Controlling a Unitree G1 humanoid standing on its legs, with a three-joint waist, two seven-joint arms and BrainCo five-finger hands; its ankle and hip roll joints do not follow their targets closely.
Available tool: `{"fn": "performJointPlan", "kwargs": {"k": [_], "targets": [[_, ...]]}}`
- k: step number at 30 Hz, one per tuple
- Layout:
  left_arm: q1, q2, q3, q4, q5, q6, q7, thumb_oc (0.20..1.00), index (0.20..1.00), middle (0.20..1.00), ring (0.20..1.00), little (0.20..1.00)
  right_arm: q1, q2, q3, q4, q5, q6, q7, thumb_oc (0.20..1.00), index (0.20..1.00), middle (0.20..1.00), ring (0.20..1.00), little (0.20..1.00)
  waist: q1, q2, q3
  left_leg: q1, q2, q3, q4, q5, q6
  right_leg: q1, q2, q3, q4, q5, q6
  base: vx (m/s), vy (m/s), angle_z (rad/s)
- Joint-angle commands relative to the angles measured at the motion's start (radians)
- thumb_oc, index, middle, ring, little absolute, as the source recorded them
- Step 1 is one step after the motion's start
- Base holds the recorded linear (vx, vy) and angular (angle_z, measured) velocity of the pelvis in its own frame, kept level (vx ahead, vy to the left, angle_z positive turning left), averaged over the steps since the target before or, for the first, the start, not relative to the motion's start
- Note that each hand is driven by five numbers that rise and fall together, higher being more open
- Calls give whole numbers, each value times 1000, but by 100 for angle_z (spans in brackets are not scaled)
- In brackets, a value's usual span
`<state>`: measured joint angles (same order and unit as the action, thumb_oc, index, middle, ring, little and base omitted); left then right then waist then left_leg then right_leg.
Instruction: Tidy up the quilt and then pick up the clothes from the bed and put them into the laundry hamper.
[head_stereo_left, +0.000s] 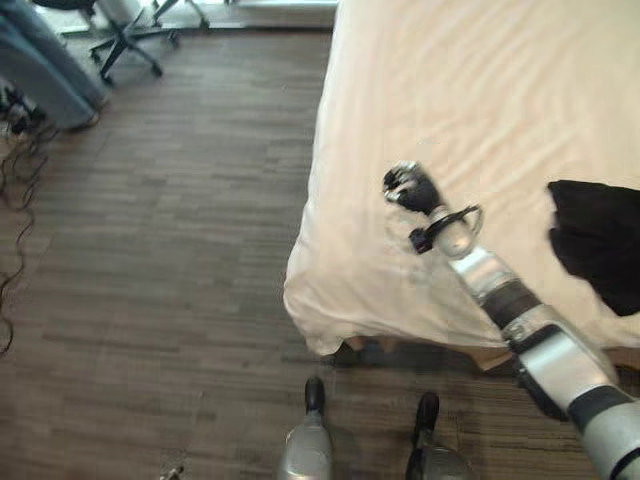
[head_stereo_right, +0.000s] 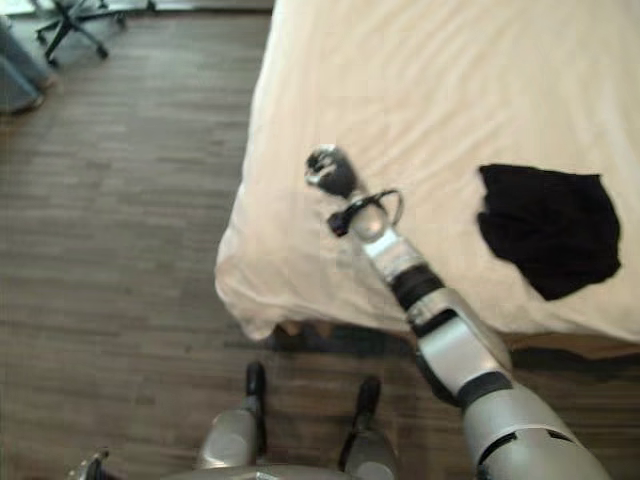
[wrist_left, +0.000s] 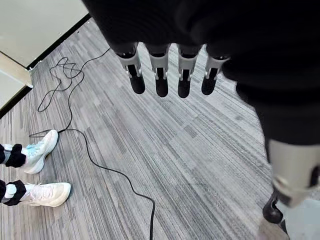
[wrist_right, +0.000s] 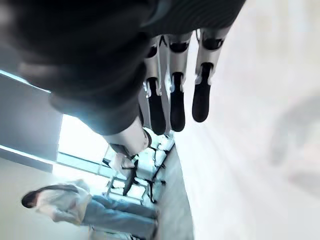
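Wood-look floor (head_stereo_left: 170, 250) fills the room's left side, with dark and grey planks. No words or labels can be read anywhere.

A big bed (head_stereo_left: 330, 300) stands on the right, and a cream quilt (head_stereo_left: 480, 90) covers it. The quilt lies mostly flat with small wrinkles, and its corner hangs down over the bed's near left corner. A black piece of clothing (head_stereo_right: 548, 228) lies crumpled on the quilt, near the bed's front edge and off to the right.

Far back on the left stands an office chair (head_stereo_left: 125, 40) with a star-shaped base. A person in blue jeans (wrist_right: 107, 212) and a pale top stands over there too, seen in the right wrist view. In the left wrist view, a person's white shoes (wrist_left: 42, 170) stand on the floor beside a thin black cord (wrist_left: 95, 160).

The right hand (head_stereo_left: 412, 188) reaches out over the quilt near the bed's left corner, well apart from the black clothing. Its fingers (wrist_right: 172, 100) are half-curled and closing, and they hold nothing.

The left hand (wrist_left: 170, 30) hangs over the bare floor. Its fingers (wrist_left: 161, 75) point down, relaxed, and it holds nothing.
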<state>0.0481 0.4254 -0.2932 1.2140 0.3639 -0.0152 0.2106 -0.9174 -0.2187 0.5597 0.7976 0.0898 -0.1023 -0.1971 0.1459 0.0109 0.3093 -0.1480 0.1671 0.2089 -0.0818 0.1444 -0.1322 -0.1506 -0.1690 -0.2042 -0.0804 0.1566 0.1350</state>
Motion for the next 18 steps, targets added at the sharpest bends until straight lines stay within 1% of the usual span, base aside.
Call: {"fn": "performJointPlan", "kwargs": {"k": [1, 3, 4, 6, 8, 9, 11, 12, 13, 14, 15, 16, 17, 18], "targets": [[-171, -9, -46, -5, -80, -24, 68, 1000, 1000, 1000, 1000, 1000, 2, 30, 47, 16, 12, -3, 20, 200, 200, 200, 200, 200, 10, 19, 106, -1, 27, 0, 39, -19, -28, 1, -81, 2, 117, -105, 63, -117, -8, 39], [-211, -35, -68, -46, -98, -29, 86, 1000, 1000, 1000, 1000, 1000, 94, 91, 101, 28, -9, 13, 58, 200, 200, 200, 200, 200, 12, 21, 128, -34, 25, -14, 72, -26, -26, -20, -89, -6, 145, -112, 62, -89, -12, 21], [-226, -50, -92, -61, -94, -33, 93, 1000, 1000, 1000, 1000, 1000, 150, 133, 146, 42, -31, 25, 87, 200, 200, 200, 200, 200, 12, 23, 134, -41, 23, -21, 87, -35, -26, -19, -93, -14, 156, -123, 63, -56, -13, 5], [-244, -67, -130, -71, -85, -34, 90, 1000, 1000, 1000, 1000, 1000, 229, 202, 208, 71, -17, 43, 164, 200, 200, 200, 200, 200, 16, 19, 135, -52, 19, -33, 101, -44, -24, -16, -100, -19, 161, -127, 65, 0, 0, 0], [-262, -75, -170, -76, -69, -40, 82, 1000, 1000, 1000, 1000, 1000, 288, 247, 269, 73, 36, 58, 234, 200, 200, 200, 200, 200, 19, 11, 121, -52, 14, -35, 100, -48, -22, -9, -101, -22, 153, -125, 66, 22, 0, 5], [-261, -79, -179, -79, -62, -42, 77, 1000, 1000, 1000, 1000, 1000, 321, 251, 304, 42, 54, 55, 263, 200, 200, 200, 200, 200, 17, 6, 114, -44, 12, -33, 98, -52, -22, -3, -102, -22, 149, -125, 67, 29, 26, 5], [-262, -78, -177, -90, -52, -41, 81, 1000, 1000, 1000, 1000, 1000, 377, 232, 344, -77, 97, 27, 296, 200, 200, 200, 200, 200, 9, -8, 101, -30, 9, -26, 95, -59, -19, 10, -101, -15, 141, -124, 68, 28, 25, 7], [-259, -79, -176, -91, -52, -41, 81, 1000, 1000, 1000, 1000, 1000, 381, 228, 346, -82, 98, 29, 296, 200, 200, 200, 200, 200, 8, -7, 100, -28, 8, -25, 94, -59, -19, 11, -101, -14, 140, -124, 68, 41, 7, 9], [-259, -80, -161, -89, -61, -41, 81, 1000, 1000, 1000, 1000, 1000, 406, 209, 373, -197, 164, 2, 335, 200, 200, 200, 200, 200, 0, -20, 87, -15, 8, -19, 90, -64, -19, 21, -99, -11, 133, -121, 69, 29, 0, 10], [-258, -81, -160, -89, -61, -42, 81, 1000, 1000, 1000, 1000, 1000, 408, 206, 374, -201, 166, 4, 335, 200, 200, 200, 200, 200, 0, -19, 87, -14, 7, -18, 89, -64, -19, 22, -100, -11, 132, -121, 69, 58, -7, 4], [-257, -83, -136, -75, -83, -40, 89, 1000, 1000, 1000, 1000, 1000, 405, 173, 373, -332, 250, -25, 353, 200, 200, 200, 200, 200, -13, -32, 73, 6, 7, -9, 82, -67, -19, 34, -95, -5, 120, -119, 69, 53, -8, -5], [-250, -84, -125, -69, -89, -37, 93, 1000, 1000, 1000, 1000, 1000, 388, 144, 353, -417, 279, -55, 339, 200, 200, 200, 200, 200, -22, -35, 72, 22, 7, -3, 77, -71, -20, 43, -93, -2, 117, -123, 71, 43, -16, -13], [-247, -86, -119, -62, -91, -33, 94, 1000, 1000, 1000, 1000, 1000, 369, 127, 335, -462, 289, -65, 323, 200, 200, 200, 200, 200, -30, -38, 67, 24, 6, 2, 74, -67, -19, 39, -91, 2, 111, -117, 70, 13, -8, -13], [-248, -87, -119, -62, -91, -33, 94, 1000, 1000, 1000, 1000, 1000, 369, 124, 334, -466, 290, -63, 322, 200, 200, 200, 200, 200, -28, -37, 68, 25, 6, 3, 73, -67, -19, 40, -91, 3, 111, -117, 70, -17, -9, -22]]}}
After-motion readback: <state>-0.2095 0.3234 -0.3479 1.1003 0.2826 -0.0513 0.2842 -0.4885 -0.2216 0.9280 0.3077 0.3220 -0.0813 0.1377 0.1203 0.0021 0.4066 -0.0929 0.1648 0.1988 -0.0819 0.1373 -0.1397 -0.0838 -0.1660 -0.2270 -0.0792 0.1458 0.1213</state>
